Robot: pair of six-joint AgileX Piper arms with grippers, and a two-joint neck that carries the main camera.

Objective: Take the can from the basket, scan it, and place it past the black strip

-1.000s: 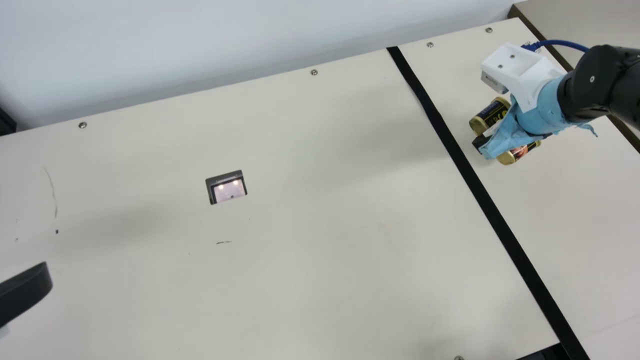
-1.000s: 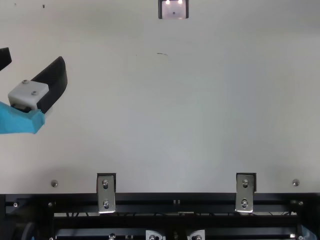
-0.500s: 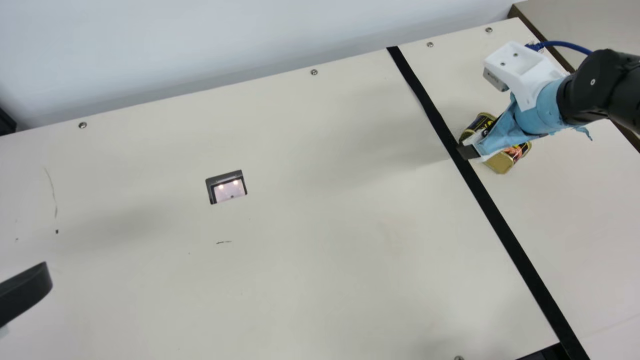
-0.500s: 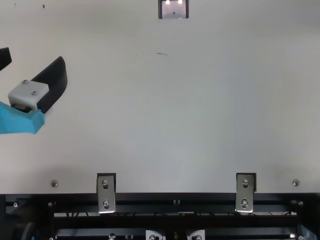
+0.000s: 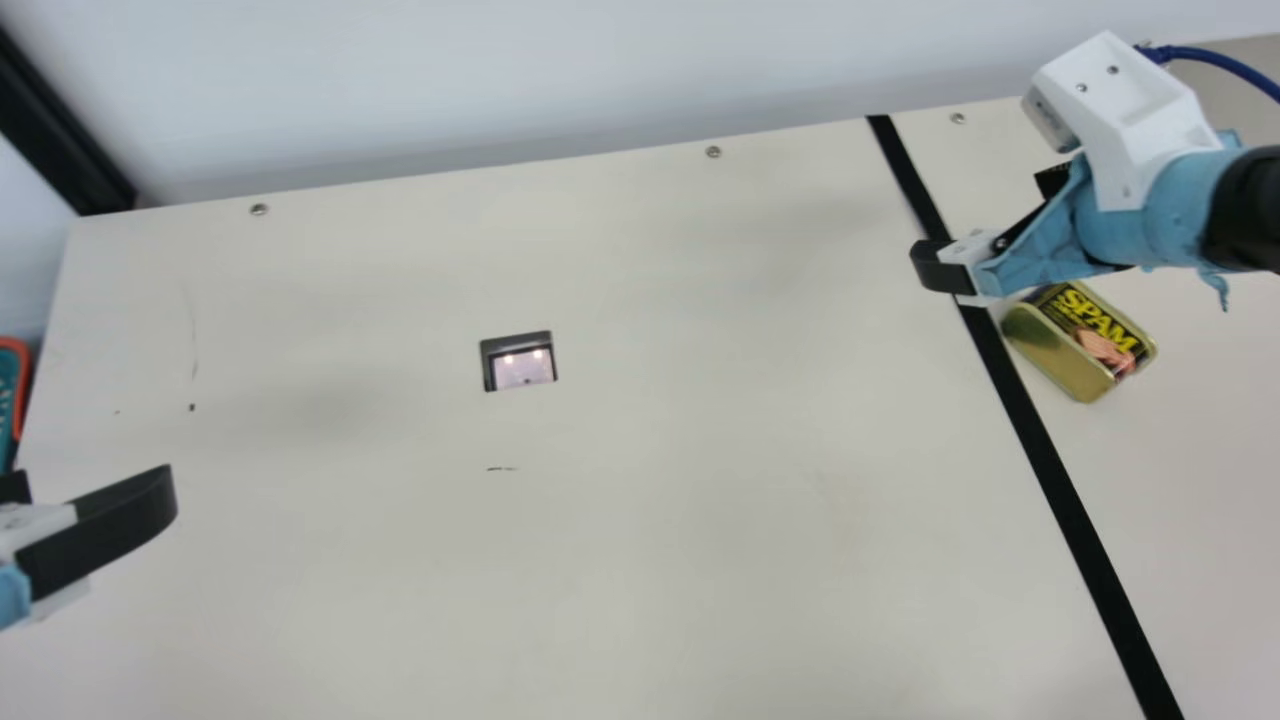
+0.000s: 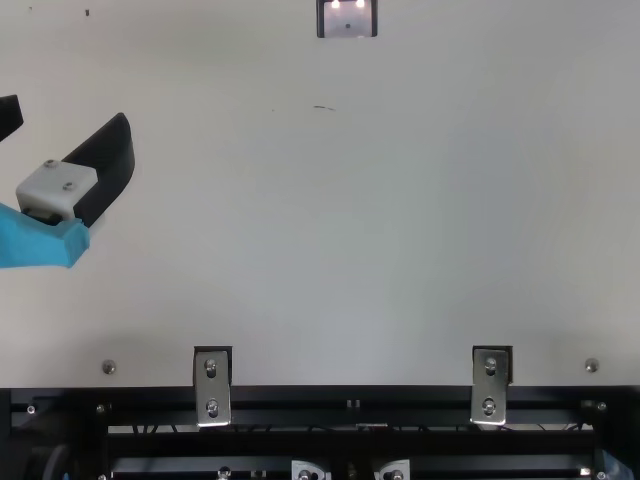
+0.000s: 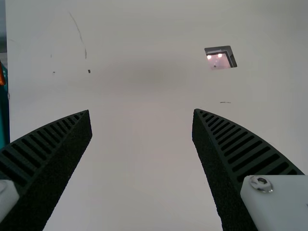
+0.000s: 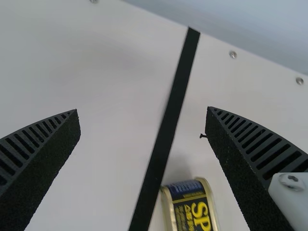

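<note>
The can, gold with a black-and-yellow label, lies on the table just right of the black strip. Open and holding nothing, my right gripper hovers over the strip, up and left of the can. In the right wrist view, part of the can shows beside the strip, between the spread fingers of my right gripper. My left gripper stands open at the top view's left edge; in its wrist view the left gripper has bare table between its fingers.
A scanner window is set in the table, left of the strip. Something teal and orange stands at the main view's left edge. The white wall borders the table's far side, and a blue cable trails from the right wrist.
My right gripper has opened, let go of the can and drawn off it. The can stays beside the strip. The neck camera has turned; the left arm has kept still.
</note>
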